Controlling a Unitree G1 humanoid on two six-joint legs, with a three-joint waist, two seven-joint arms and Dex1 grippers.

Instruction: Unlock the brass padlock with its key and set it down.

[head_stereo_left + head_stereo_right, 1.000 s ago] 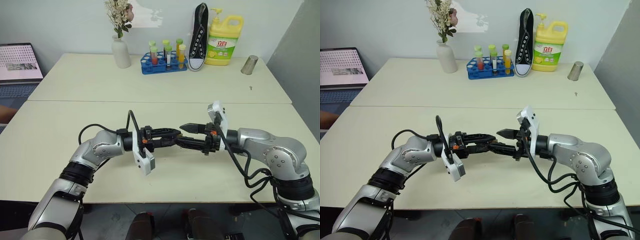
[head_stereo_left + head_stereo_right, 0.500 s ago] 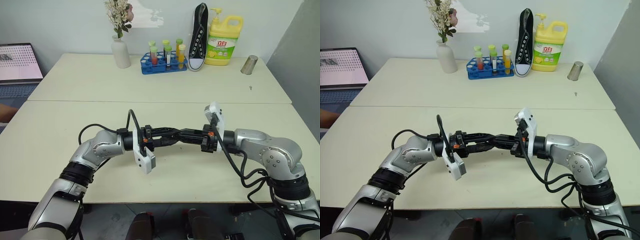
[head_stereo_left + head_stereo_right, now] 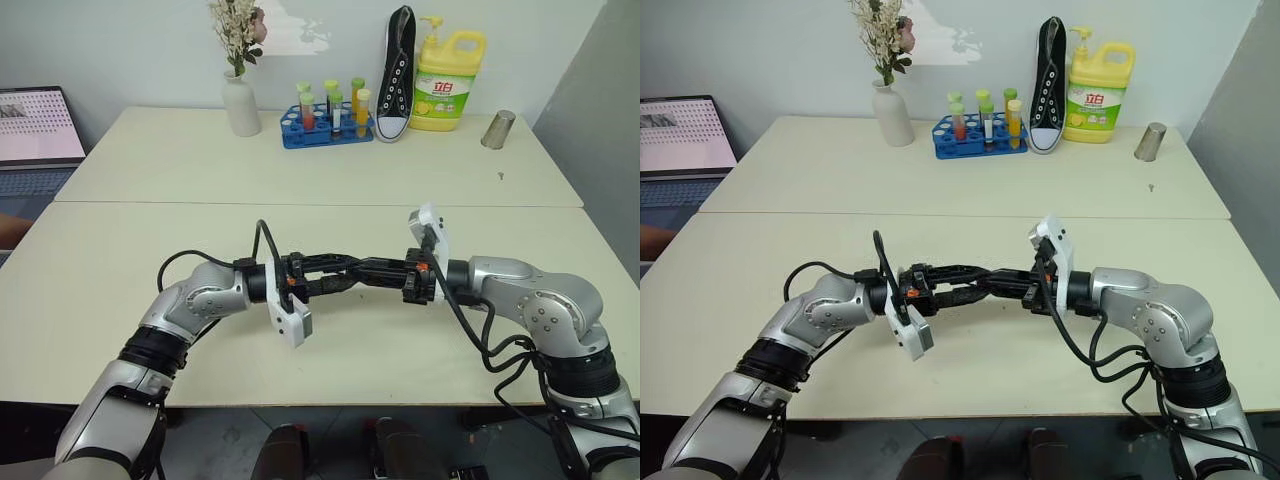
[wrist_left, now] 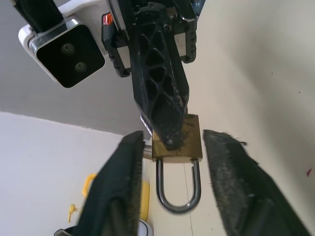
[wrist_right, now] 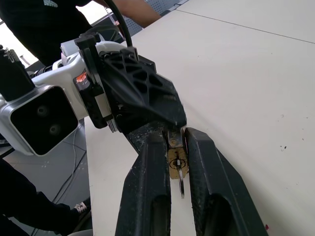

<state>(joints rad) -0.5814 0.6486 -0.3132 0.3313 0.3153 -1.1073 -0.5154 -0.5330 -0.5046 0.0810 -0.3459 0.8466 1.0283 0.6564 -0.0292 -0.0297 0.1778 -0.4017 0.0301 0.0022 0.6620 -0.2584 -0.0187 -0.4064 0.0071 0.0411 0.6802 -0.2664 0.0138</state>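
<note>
Overhead, from the head camera's two eyes, the left gripper (image 3: pixel 345 270) and the right gripper (image 3: pixel 368 271) meet tip to tip above the pale counter (image 3: pixel 300 170), level with each other, near its front edge. Against the wall at the back stand a white vase of dried flowers (image 3: pixel 240 100), a blue rack of test tubes (image 3: pixel 325 125), a black sneaker (image 3: pixel 397 75) propped upright, a yellow detergent bottle (image 3: pixel 448 75) and a metal cup (image 3: pixel 498 129). A laptop (image 3: pixel 35 130) sits off to the left.

Next, the left wrist view: the brass padlock (image 4: pixel 176 143) hangs in the air, its silver shackle (image 4: pixel 178 189) pointing towards the camera. The right gripper's jaws are closed on the brass body from the far side. The left gripper's own jaws stand apart on either side of the lock, one finger (image 4: pixel 124 187) just beside it, the other clear of it.

Last, the right wrist view: the right jaws pinch the padlock's keyhole face, and the thin silvery key (image 5: pixel 181 183) sticks out of it between the two fingers.
</note>
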